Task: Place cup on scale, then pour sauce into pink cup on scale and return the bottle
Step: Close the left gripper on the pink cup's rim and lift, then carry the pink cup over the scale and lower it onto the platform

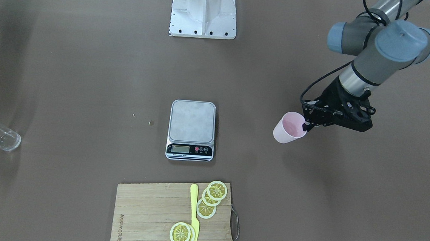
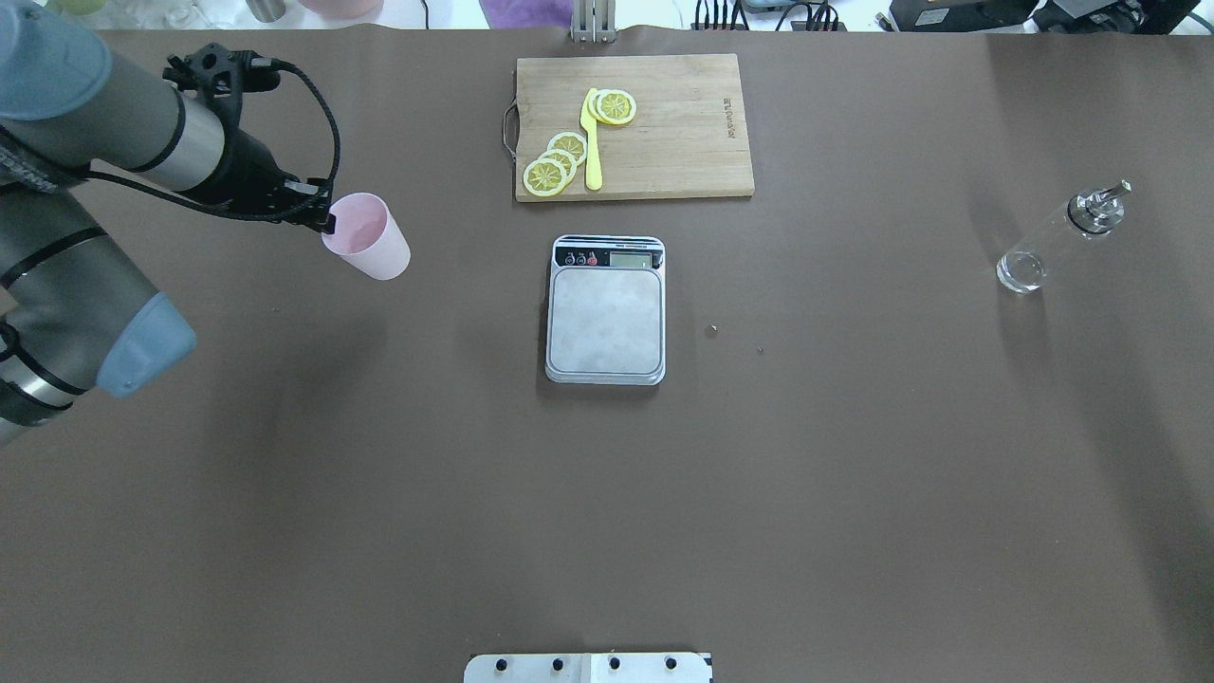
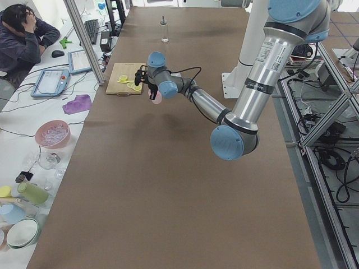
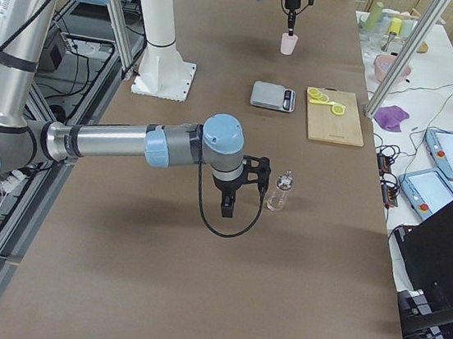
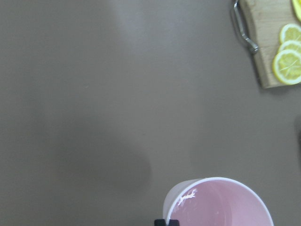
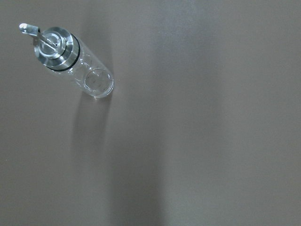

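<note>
My left gripper (image 1: 305,126) is shut on the rim of the pale pink cup (image 1: 289,128), one finger inside the wall. The cup (image 2: 368,239) hangs upright, clear of the table, well to the left of the scale (image 2: 605,318). In the left wrist view the cup (image 5: 221,205) fills the bottom edge. Nothing rests on the scale's steel platform (image 1: 192,121). The clear bottle (image 2: 1053,242) with its silver spout stands at the far right, also visible from the right wrist (image 6: 75,61). My right gripper (image 4: 226,211) hovers beside the bottle (image 4: 280,191); I cannot tell its state.
A wooden cutting board (image 2: 683,123) with lemon slices (image 2: 555,163) and a yellow knife (image 2: 593,142) lies beyond the scale. Two small specks (image 2: 711,329) sit right of the scale. The robot base (image 1: 203,14) stands at the table's near edge.
</note>
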You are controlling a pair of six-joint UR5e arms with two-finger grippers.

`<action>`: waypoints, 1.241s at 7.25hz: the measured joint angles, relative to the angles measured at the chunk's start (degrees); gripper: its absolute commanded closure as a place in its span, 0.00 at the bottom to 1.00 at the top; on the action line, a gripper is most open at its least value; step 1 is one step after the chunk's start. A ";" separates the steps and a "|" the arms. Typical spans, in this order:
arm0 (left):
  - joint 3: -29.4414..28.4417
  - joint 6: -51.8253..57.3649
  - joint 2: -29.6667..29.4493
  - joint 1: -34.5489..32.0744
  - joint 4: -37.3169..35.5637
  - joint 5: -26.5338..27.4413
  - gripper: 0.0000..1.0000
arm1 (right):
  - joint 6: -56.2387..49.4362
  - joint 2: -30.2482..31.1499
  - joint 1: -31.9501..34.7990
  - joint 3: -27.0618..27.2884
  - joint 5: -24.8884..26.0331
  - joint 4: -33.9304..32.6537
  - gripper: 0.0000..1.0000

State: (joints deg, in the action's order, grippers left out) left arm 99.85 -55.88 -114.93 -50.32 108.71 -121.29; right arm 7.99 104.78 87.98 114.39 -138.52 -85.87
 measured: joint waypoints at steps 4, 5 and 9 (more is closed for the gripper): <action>0.22 -10.77 -14.38 10.71 -15.69 10.45 1.00 | 0.00 0.30 0.00 0.02 0.00 0.02 0.00; -0.80 -12.08 -16.80 12.38 -16.87 11.97 1.00 | 0.01 0.39 0.00 0.03 0.00 0.06 0.00; -8.70 -14.06 -23.47 15.95 -16.81 15.55 1.00 | 0.00 0.51 0.00 0.05 0.04 0.09 0.00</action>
State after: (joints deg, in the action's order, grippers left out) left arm 91.15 -69.94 -138.40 -34.37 91.90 -105.74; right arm 8.00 105.29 87.98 114.43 -138.48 -85.78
